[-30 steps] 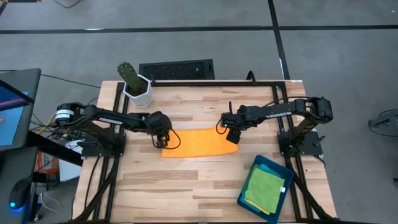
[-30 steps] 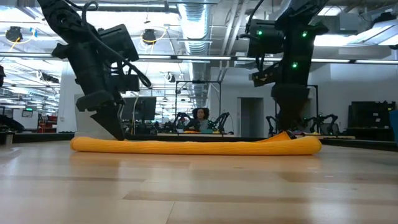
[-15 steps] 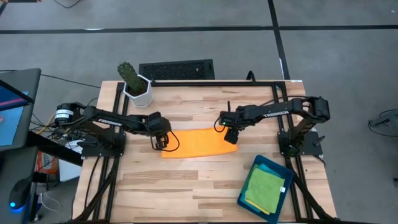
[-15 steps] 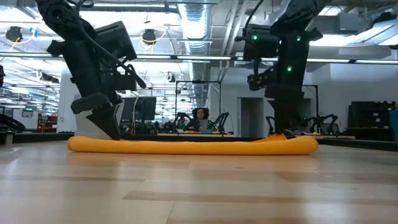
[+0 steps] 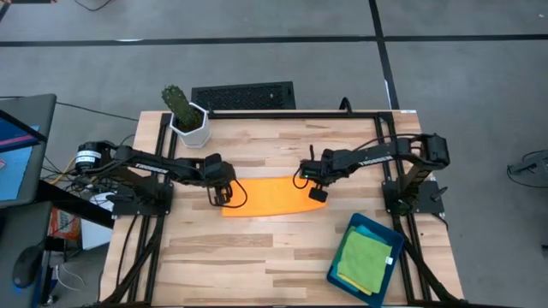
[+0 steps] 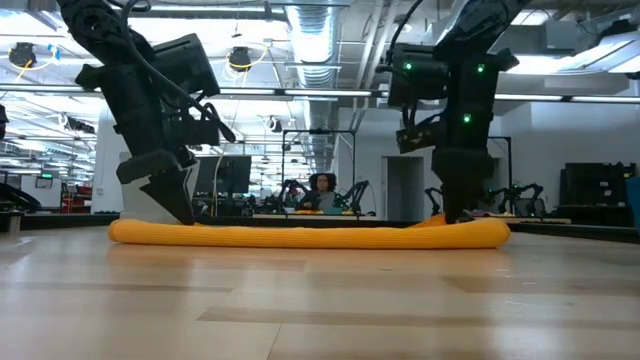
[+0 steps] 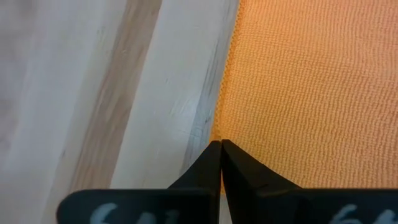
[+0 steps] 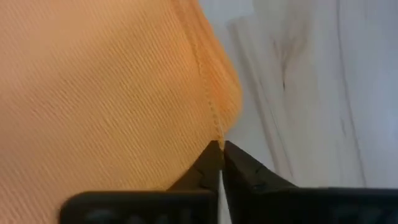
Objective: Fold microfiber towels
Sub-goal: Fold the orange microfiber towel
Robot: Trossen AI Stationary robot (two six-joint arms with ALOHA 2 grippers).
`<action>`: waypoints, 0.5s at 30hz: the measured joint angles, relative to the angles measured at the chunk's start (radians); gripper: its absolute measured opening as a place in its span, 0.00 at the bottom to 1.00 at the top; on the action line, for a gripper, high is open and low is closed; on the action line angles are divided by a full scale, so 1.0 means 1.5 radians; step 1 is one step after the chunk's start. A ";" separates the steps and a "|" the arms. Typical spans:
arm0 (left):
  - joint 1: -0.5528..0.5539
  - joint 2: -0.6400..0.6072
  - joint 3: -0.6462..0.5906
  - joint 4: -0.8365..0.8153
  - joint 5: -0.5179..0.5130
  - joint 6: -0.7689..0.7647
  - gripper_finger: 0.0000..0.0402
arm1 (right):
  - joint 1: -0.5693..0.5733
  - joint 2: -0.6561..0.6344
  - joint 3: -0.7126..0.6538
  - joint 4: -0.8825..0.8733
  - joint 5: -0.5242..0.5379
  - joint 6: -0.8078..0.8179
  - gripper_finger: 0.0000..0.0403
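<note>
An orange towel (image 5: pixel 272 197), folded into a long band, lies flat on the wooden table (image 5: pixel 257 257) at its middle. My left gripper (image 5: pixel 224 195) is shut at the towel's left end (image 6: pixel 130 232), fingers pointing steeply down. My right gripper (image 5: pixel 317 193) is shut at the towel's right end, where a corner (image 6: pixel 440 221) stands slightly raised. A green towel (image 5: pixel 363 257) lies in the dark teal tray (image 5: pixel 341 278) at the near right. My left gripper pinches the orange towel's left edge (image 7: pixel 219 132) between its two fingertips (image 7: pixel 208 163), coming from above at a slant. The towel stays flat on the table; how many layers are caught I cannot tell. My right gripper pinches the hemmed corner (image 8: pixel 222 127) at the towel's right end between its fingertips (image 8: pixel 239 163), pointing almost straight down. The corner sits a little above the table and the remainder of the towel lies flat.
A potted cactus (image 5: pixel 181 111) in a white pot stands at the far left corner. The tray takes up the near right corner. Bare wood lies along the near side of the table (image 5: pixel 240 265). A person (image 6: pixel 322 190) sits far off in the room behind.
My right gripper has come down onto the towel's right end, shifting a little toward the near edge, and has shut on the corner there. The left gripper has stayed shut at the left end, and the towel has kept flat.
</note>
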 joint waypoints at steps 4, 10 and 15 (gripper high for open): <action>-0.001 0.000 0.000 0.000 -0.002 -0.009 0.00 | 0.016 -0.005 0.000 0.001 0.023 -0.006 0.05; -0.017 0.000 0.021 -0.042 -0.010 -0.025 0.00 | 0.033 -0.014 0.021 0.002 0.052 -0.008 0.02; -0.037 0.000 0.074 -0.111 -0.038 -0.035 0.00 | 0.022 -0.014 0.041 0.009 0.061 -0.010 0.04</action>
